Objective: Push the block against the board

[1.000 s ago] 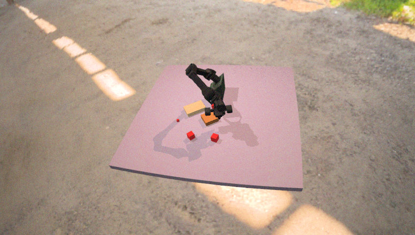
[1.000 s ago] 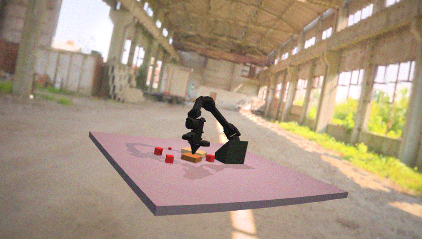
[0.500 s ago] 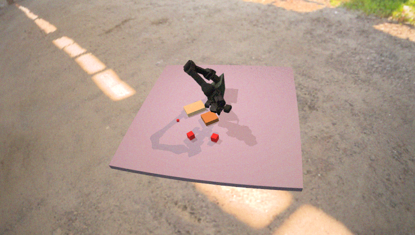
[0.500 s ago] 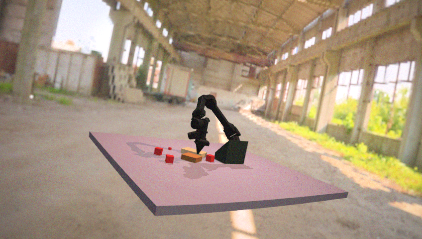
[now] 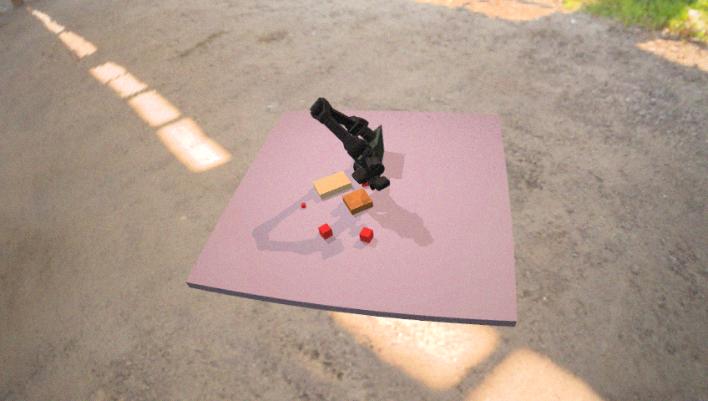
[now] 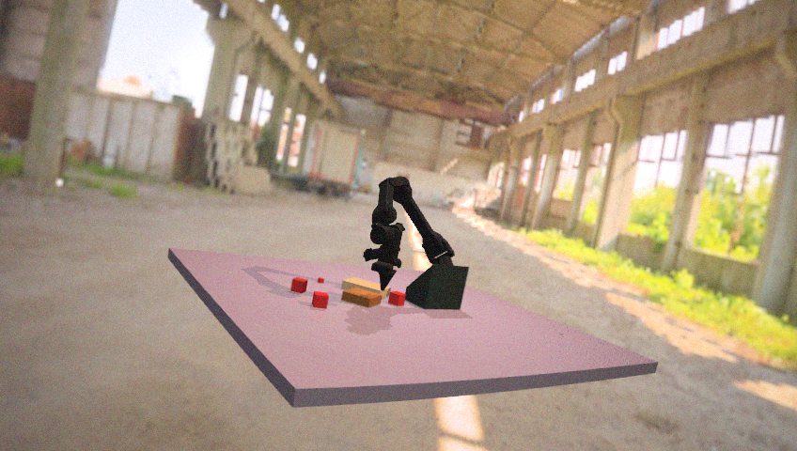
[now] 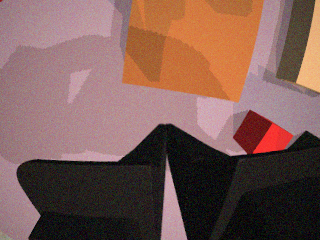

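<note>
The orange square block point(image 5: 355, 200) point(image 6: 362, 296) point(image 7: 190, 55) lies flat on the pink table top. The longer pale tan board point(image 5: 331, 184) point(image 6: 357, 284) point(image 7: 311, 60) lies flat beside it, with a strip of table showing between them in the wrist view. My gripper point(image 6: 383, 287) point(image 7: 164, 130) is shut and empty. Its fingertips point down beyond the block's end on the arm-base side, apart from the block in the wrist view. Their exact height above the table is unclear. In the top view the hand hides the fingertips.
A red cube point(image 5: 365, 184) point(image 6: 397, 298) point(image 7: 272, 135) sits close to the hand, between the block and the arm base point(image 6: 439, 287). Two more red cubes point(image 5: 325, 231) point(image 5: 366, 235) point(image 6: 298, 285) point(image 6: 320, 300) lie on the block's far side. A tiny red cube point(image 5: 303, 205) point(image 6: 320, 279) lies near the board.
</note>
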`<state>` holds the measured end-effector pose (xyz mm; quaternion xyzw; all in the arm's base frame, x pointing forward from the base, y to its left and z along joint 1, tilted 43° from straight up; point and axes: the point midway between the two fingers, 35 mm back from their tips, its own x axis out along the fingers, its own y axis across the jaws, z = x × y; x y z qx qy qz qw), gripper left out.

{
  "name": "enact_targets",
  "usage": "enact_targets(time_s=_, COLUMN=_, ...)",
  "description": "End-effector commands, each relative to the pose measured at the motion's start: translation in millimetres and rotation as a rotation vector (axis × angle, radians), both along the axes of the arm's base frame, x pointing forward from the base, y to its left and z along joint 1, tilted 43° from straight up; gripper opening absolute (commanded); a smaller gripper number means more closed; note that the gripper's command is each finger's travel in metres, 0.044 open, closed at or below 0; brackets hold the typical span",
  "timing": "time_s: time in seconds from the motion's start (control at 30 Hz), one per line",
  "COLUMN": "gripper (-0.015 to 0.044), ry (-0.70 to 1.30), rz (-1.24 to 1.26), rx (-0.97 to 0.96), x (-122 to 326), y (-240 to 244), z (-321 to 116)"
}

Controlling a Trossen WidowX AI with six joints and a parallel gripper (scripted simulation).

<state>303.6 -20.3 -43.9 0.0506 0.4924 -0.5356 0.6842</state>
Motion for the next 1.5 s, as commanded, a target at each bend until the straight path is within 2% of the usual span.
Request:
enact_targets(time_s=0.0, gripper=0.0000, ry=-0.085, rz=-0.090, rx=-0.002, x=-12, y=0, z=1)
enact_targets(time_s=0.23, gripper=0.0000, ry=-0.120, rz=-0.128, rx=-0.005, x=-16, y=-2, z=-1)
enact_targets(time_s=0.4, gripper=0.0000, ry=-0.120, rz=-0.128, rx=-0.008, x=-20, y=-38, z=-38)
enact_targets(time_s=1.47, gripper=0.0000, ry=-0.121, rz=-0.128, rx=-0.007, x=-1, y=-62, z=-18)
